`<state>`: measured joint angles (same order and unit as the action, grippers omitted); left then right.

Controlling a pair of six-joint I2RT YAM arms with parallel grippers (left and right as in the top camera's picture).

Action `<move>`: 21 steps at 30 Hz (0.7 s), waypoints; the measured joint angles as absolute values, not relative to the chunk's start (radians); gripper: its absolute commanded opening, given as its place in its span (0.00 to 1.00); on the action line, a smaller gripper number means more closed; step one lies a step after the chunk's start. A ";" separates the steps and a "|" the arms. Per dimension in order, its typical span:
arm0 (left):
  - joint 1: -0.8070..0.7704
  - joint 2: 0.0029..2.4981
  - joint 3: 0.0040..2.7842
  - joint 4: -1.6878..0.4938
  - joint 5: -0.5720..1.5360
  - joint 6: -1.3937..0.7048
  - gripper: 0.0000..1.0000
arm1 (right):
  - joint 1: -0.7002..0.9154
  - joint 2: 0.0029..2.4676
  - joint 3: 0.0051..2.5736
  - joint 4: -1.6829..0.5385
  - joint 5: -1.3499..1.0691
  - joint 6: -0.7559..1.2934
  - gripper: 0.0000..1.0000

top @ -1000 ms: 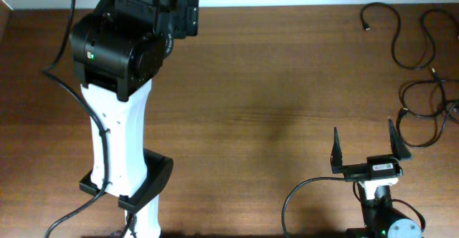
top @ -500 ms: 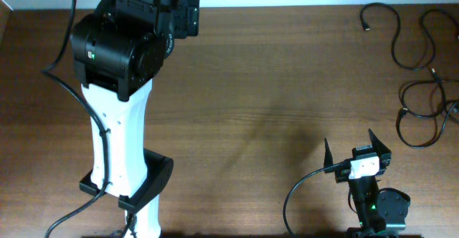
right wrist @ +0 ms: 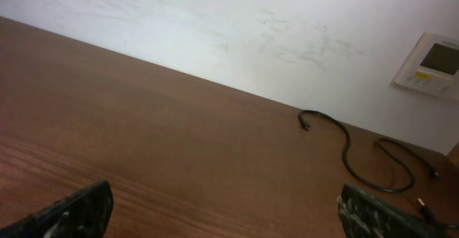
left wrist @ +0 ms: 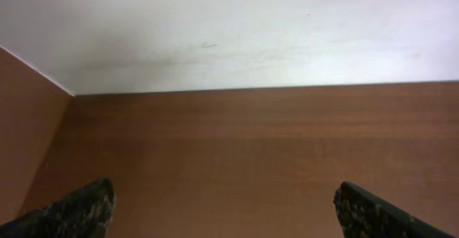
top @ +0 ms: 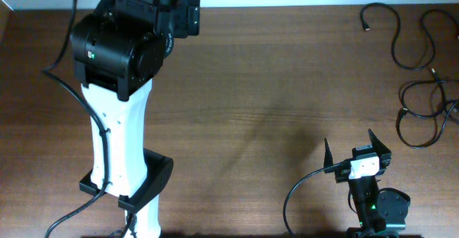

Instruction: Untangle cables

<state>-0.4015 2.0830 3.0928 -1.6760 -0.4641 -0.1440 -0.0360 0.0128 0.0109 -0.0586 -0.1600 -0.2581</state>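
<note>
- The cables (top: 394,43) lie in loose loops at the far right corner of the wooden tabletop (top: 272,87), spread along the right edge and running out of the overhead view.
- One cord curls at the back edge with its small plug turned toward the middle of the tabletop. The other loops lie nearer, overlapping each other. Just how they cross is too fine to make out.
- The right tool (top: 349,148) sits at the near right, well apart from the cords, its two dark fingers spread wide with nothing between them.
- From the right wrist, that tool (right wrist: 226,213) looks across bare wood to one cable (right wrist: 347,150) snaking along the far edge, below a pale wall (right wrist: 215,23) with a small panel (right wrist: 431,64) mounted on it.
- The left arm (top: 118,109) stretches across the left side toward the back.
- The left tool (left wrist: 229,213) is also wide open and empty. It faces the back edge of the tabletop and the wall, with no cord in its view.
</note>
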 measured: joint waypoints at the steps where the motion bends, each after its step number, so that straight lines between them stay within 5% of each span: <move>1: -0.402 2.083 3.093 -1.670 -0.441 -0.202 0.99 | -0.036 0.013 0.011 -0.059 -0.160 -0.257 0.99; 8: -0.421 2.039 2.972 -1.494 -0.507 -0.338 0.99 | -0.036 0.013 0.011 -0.059 -0.160 -0.258 0.99; 13: -0.421 1.626 2.266 -1.188 -0.583 -0.345 0.99 | -0.036 0.014 0.011 -0.059 -0.160 -0.257 0.99; 21: -0.260 0.995 1.595 -0.960 -0.545 -0.347 0.99 | -0.036 0.015 0.011 -0.059 -0.160 -0.258 0.99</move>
<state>-0.2596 0.9947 1.5948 -0.9596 -0.5449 -0.3470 -0.0360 0.0147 0.0109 -0.0593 -0.1600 -0.2577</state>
